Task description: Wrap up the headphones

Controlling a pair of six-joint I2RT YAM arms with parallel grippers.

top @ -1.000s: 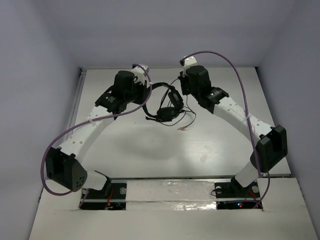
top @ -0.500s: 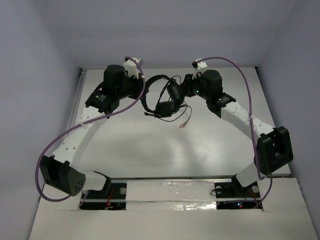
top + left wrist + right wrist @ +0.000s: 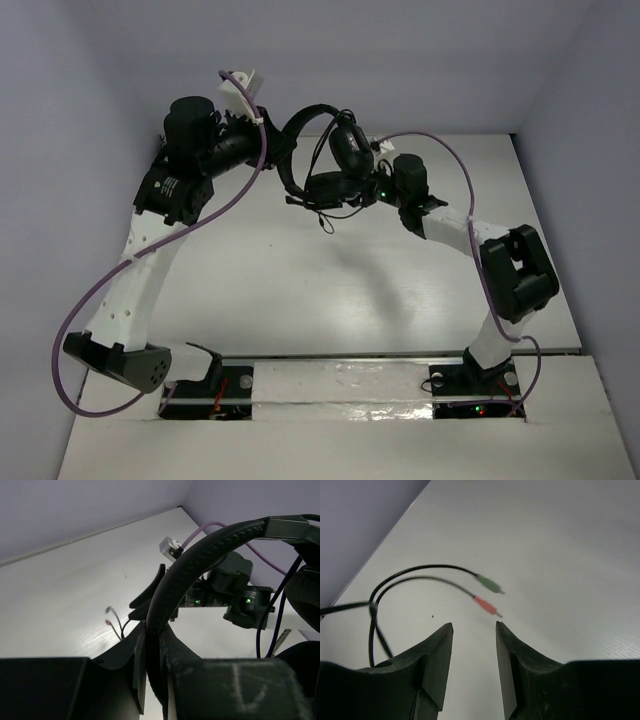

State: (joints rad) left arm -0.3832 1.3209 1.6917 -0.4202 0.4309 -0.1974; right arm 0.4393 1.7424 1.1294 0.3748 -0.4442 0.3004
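The black headphones (image 3: 318, 150) hang in the air at the back of the table. My left gripper (image 3: 272, 150) is shut on their padded headband (image 3: 200, 560), which runs up between the two fingers (image 3: 175, 650). Both earcups (image 3: 347, 148) dangle to the right of that grip. The thin black cable (image 3: 410, 577) droops down, ending in a red plug (image 3: 485, 605) and a green plug (image 3: 487, 584) just above the table. My right gripper (image 3: 474, 627) is open just behind the plugs, with nothing between its fingers, and sits low beside the lower earcup (image 3: 330, 186).
The purple robot cables (image 3: 235, 195) loop beside both arms. The white table (image 3: 300, 290) is walled at the back and on both sides. The right arm's wrist (image 3: 235, 592) shows behind the headband in the left wrist view.
My left arm has lifted the headphones up and toward the back left. My right gripper has opened and moved left, low beside the hanging earcups.
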